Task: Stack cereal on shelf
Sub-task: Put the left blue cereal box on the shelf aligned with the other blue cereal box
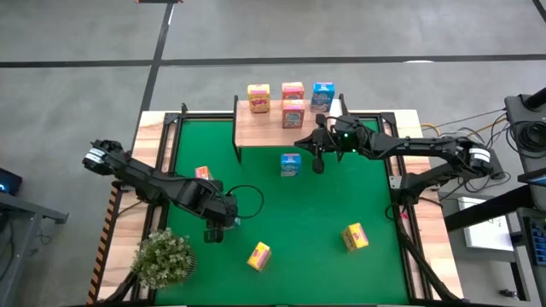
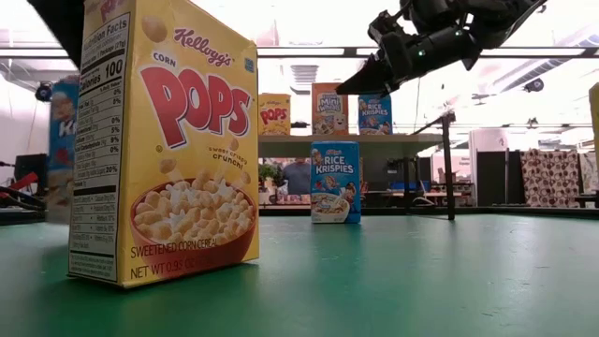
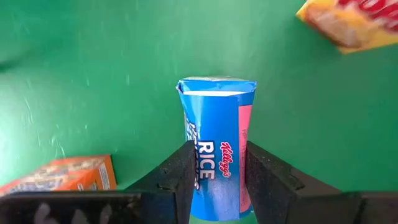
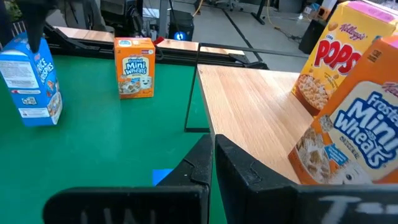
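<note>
- The left claw (image 3: 216, 180) is clenched on a blue cereal box (image 3: 216, 134), whose sides are pinched between the two dark fingers (image 3: 180, 177); in the high view this claw (image 1: 215, 228) is seen low over the green mat (image 1: 324, 205), near the potted plant (image 1: 165, 258).
- The right claw (image 4: 211, 163) is drawn together with nothing in it, and is held at the front edge of the shelf (image 1: 256, 128).
- Four boxes are already placed on the shelf: a yellow box (image 1: 258, 98), two orange-pink boxes (image 1: 293, 111) and a blue one (image 1: 322, 95).
- Another blue box (image 1: 290, 165) is left standing on the mat just before the shelf; two yellow boxes (image 1: 258, 255) and one orange box (image 1: 202, 173) are scattered well apart.
- The step in hand is judged to be the pick-up of the gripped box; next it must be lifted and carried across to bare wood on the shelf.
</note>
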{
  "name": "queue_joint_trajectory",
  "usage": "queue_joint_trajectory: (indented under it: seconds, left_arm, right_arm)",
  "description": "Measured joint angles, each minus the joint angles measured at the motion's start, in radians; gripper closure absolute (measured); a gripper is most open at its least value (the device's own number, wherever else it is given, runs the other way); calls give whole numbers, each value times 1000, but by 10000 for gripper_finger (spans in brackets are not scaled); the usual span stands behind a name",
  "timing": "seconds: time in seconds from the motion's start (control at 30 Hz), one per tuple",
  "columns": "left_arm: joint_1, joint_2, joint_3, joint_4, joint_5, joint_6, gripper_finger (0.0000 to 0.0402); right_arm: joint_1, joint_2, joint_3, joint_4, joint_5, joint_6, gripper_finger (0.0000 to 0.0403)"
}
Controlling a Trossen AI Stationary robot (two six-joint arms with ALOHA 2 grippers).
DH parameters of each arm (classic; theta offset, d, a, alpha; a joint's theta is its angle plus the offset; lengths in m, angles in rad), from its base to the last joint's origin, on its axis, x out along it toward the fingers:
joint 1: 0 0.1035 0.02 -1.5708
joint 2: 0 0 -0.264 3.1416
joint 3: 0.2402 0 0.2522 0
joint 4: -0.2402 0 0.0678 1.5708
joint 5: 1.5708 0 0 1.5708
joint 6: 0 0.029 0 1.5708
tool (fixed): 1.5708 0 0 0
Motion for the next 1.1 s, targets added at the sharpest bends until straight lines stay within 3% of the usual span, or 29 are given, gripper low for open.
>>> queue_joint_trajectory:
  seconds: [0.57,0.87,1.1]
  left_arm:
    - [57,0,253,-16,-217,209,292]
    - [94,-1,269,57,-282,321,292]
    - [176,2,269,87,-283,362,292]
  right_arm:
    - [75,-185,0,-242,0,7,394]
    - [133,-196,-3,-232,0,-12,394]
    - [179,-126,-4,-95,0,7,384]
